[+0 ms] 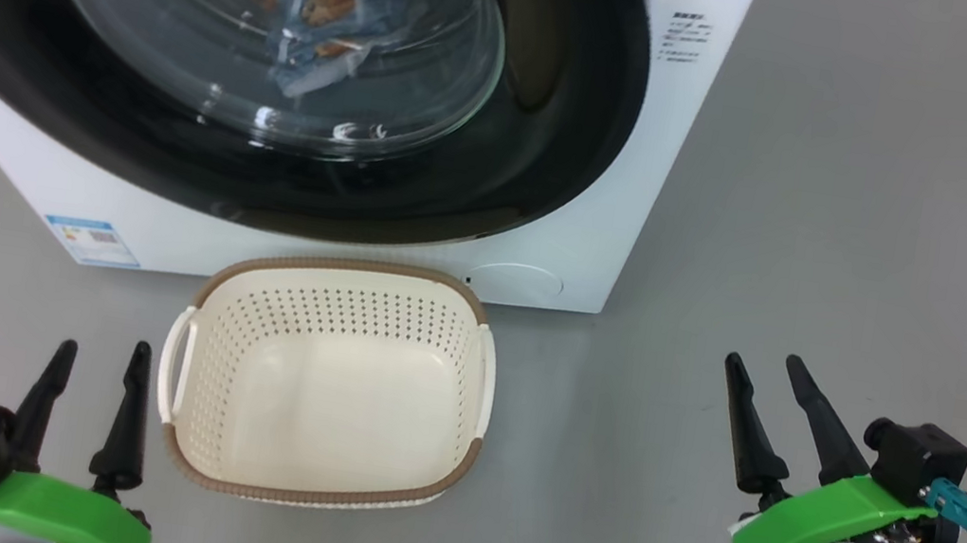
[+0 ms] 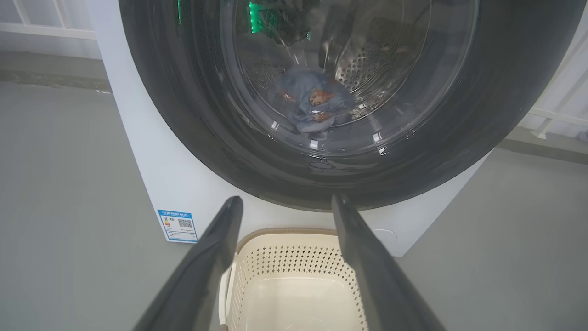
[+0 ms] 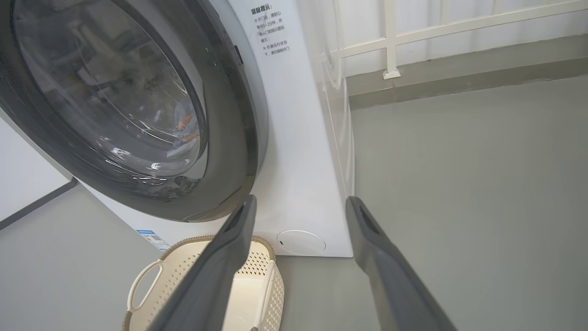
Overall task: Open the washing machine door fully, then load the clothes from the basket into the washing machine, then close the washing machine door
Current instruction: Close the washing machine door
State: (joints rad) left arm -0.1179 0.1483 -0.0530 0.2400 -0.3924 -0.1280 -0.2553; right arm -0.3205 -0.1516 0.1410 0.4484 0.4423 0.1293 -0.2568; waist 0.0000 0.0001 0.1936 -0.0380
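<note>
Two claws, the left claw (image 1: 103,346) and right claw (image 1: 763,359), hover wide open and empty-handed, flanking the empty basket (image 1: 350,266). Inside, the clothes (image 1: 322,8) lie behind the shut door (image 1: 553,129) of the washing machine (image 1: 542,266). All three steps look done, so only a retreat seems left.

On washing machine (image 3: 303,174) front, upper corner, printed notice (image 3: 271,30): I read heading 温馨提示; smaller lines beneath too fine for me. Lower front corner, blue label sticker (image 2: 178,225): QR code, print unreadable.
</note>
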